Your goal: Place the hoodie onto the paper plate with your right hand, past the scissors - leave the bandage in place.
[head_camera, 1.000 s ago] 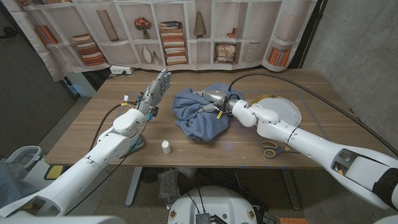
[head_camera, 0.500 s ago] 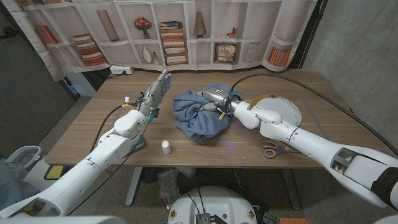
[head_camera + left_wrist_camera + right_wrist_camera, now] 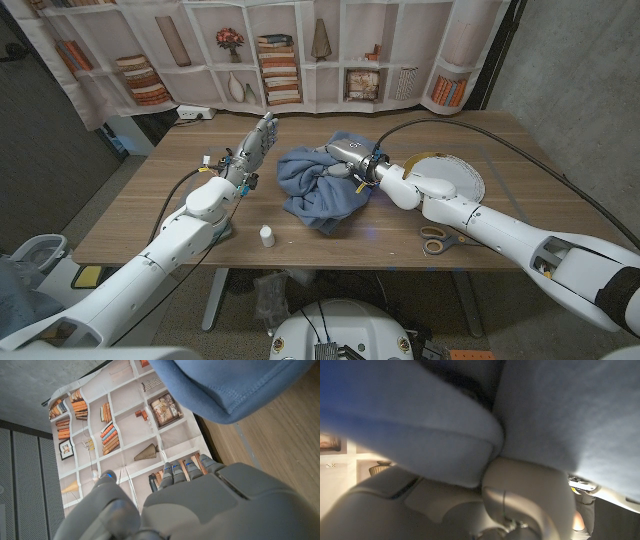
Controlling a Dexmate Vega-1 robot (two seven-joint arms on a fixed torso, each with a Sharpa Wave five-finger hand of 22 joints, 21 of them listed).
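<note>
At table centre: right hand [image 3: 345,158] grips hoodie [image 3: 318,186] | right wrist view: cloth folds | left hand [image 3: 252,143] spread

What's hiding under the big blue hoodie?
Mostly the wooden table shows around the hoodie. The right hand grips into its folds, so its fingers are buried in cloth. Whatever else lies beneath is covered and cannot be seen.

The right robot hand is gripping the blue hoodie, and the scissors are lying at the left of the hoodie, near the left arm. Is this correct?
Not quite. The right robot hand does grip the blue hoodie, but the scissors lie to the right of it, near the table's front edge beside the right arm. The head view shows this.
</note>
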